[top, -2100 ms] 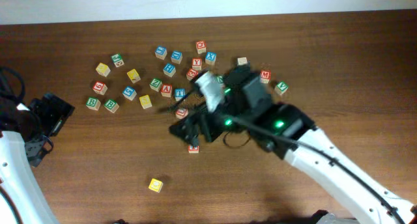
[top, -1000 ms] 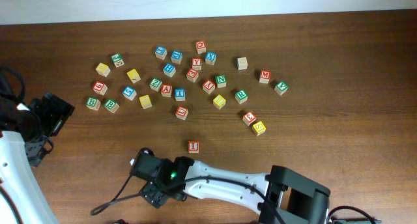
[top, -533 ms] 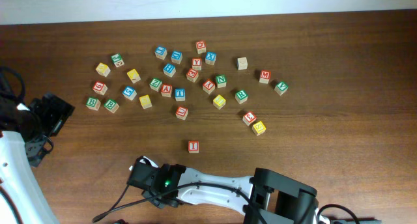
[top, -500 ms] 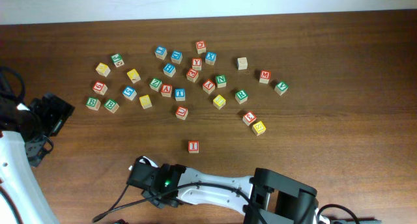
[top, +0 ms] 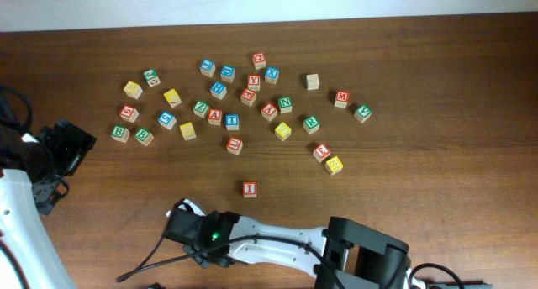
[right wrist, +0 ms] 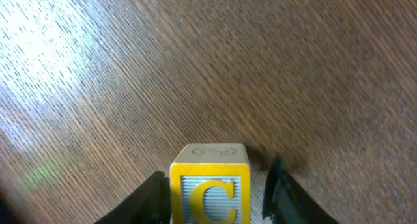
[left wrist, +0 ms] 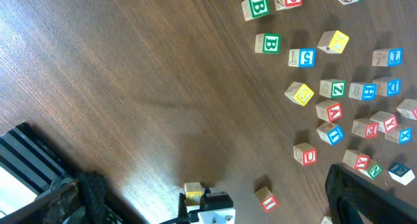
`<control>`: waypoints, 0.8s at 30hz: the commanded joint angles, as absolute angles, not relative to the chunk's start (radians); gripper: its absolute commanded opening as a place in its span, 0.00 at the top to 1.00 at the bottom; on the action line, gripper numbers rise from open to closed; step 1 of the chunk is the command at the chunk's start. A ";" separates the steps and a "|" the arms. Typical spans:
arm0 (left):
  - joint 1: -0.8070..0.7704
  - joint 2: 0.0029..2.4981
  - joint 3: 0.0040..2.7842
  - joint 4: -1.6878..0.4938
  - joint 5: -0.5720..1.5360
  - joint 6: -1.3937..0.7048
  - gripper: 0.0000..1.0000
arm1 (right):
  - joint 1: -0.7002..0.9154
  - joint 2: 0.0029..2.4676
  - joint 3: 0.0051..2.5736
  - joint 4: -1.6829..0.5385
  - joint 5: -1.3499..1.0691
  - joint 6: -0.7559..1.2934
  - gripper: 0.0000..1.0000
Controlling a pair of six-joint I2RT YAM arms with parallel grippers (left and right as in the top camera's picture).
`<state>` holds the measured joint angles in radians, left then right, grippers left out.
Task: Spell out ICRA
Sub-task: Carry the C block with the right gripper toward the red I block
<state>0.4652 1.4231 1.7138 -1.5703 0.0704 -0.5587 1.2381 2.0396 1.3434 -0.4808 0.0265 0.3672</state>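
Note:
The yellow C cube (right wrist: 210, 185) stands on the table between the fingers of my right gripper (right wrist: 215, 185). The left finger touches it and the right finger (right wrist: 273, 188) stands a little apart, so the gripper is open around it. Seen from overhead, the right gripper (top: 202, 237) is near the front edge and hides the C. The red I cube (top: 250, 189) lies alone just behind it. The green R (top: 311, 122) and red A (top: 215, 117) sit among the scattered cubes. My left gripper (top: 69, 143) waits wide open at the far left, holding nothing.
Several other letter cubes (top: 234, 96) are spread across the back half of the table. A red cube (top: 322, 152) and a yellow one (top: 334, 165) lie right of centre. The right arm's white link (top: 277, 243) runs along the front edge.
The right arm has swung from the cube cluster to the table's front and settled over the yellow C cube. Nothing else has moved in the last half second. The left arm is still.

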 commanded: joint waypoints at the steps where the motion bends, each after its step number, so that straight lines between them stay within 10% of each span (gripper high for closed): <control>1: 0.470 1.419 1.722 -1.572 0.059 -0.568 0.01 | 1.230 2.025 1.374 -0.497 0.039 0.426 0.65; 24: 0.470 1.419 1.722 -1.572 0.059 -0.568 0.01 | 1.224 2.006 1.361 -0.557 0.062 0.541 0.59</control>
<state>0.4652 1.4231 1.7138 -1.5703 0.0704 -0.5587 1.2213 1.9911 1.3567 -0.5602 0.0303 0.5209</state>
